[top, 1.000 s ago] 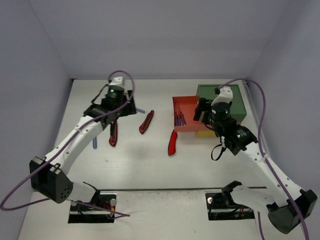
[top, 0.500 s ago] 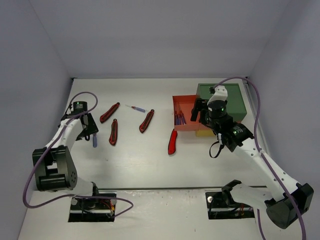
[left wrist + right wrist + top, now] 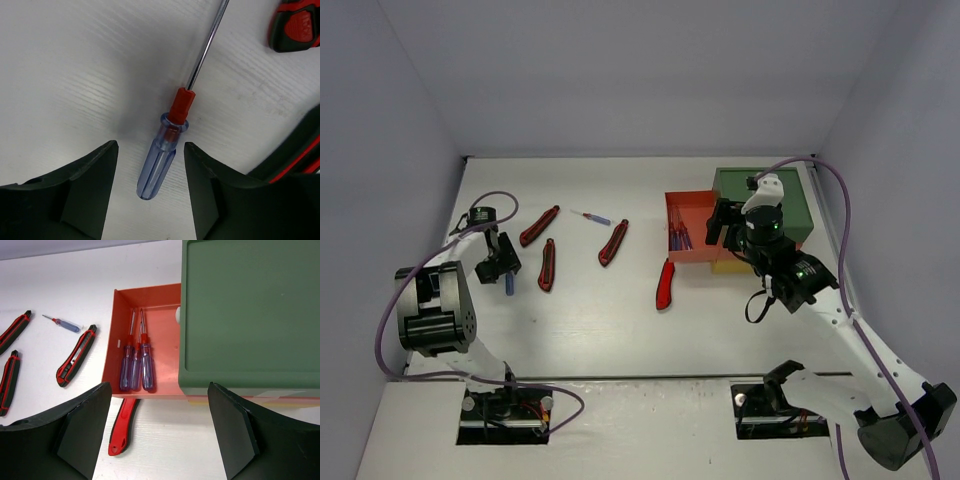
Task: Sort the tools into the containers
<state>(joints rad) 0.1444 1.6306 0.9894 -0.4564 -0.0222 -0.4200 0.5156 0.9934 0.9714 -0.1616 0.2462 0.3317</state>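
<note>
- Four red utility knives lie loose on the tabletop in the top view, with a small blue screwdriver beyond them. The red-orange drawer is pulled out of the green-topped unit. The left jaws sit low at the far left over a blue-handled screwdriver. The right jaws hang by the drawer.
- Left wrist: the left jaws are open, with the fingers either side of the clear handle and neither clamped on it. The tool lies flat, shaft pointing away. The handle sits off-centre, closer to one finger. Best to centre first, then close on the thick part below the red collar. A round handle may roll, so squeeze squarely.
- Right wrist: the right jaws are open and empty, near the drawer front. Three matching screwdrivers lie inside, so that is the likely home for this one.
</note>
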